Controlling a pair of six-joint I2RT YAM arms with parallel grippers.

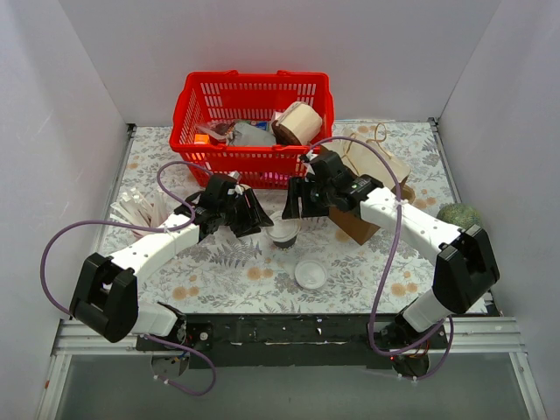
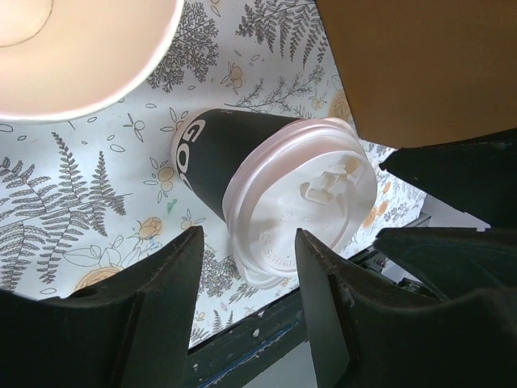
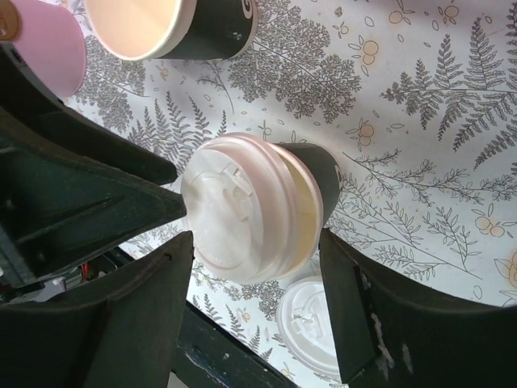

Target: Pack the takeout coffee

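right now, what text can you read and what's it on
"GO": white letters on the dark wall of the takeout coffee; the rest is hidden.
Embossed marks on its white lid: too faint to read.
Print on the lidless cup: cut off, unreadable.

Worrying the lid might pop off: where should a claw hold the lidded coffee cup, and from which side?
Grip the takeout coffee on its dark paper wall, below the white lid, probably coming in level from the right. It stands upright and round, so opposite flanks offer firm contact. The lid overhangs the wall and would likely slip or lift. The right claw sits open just above it.
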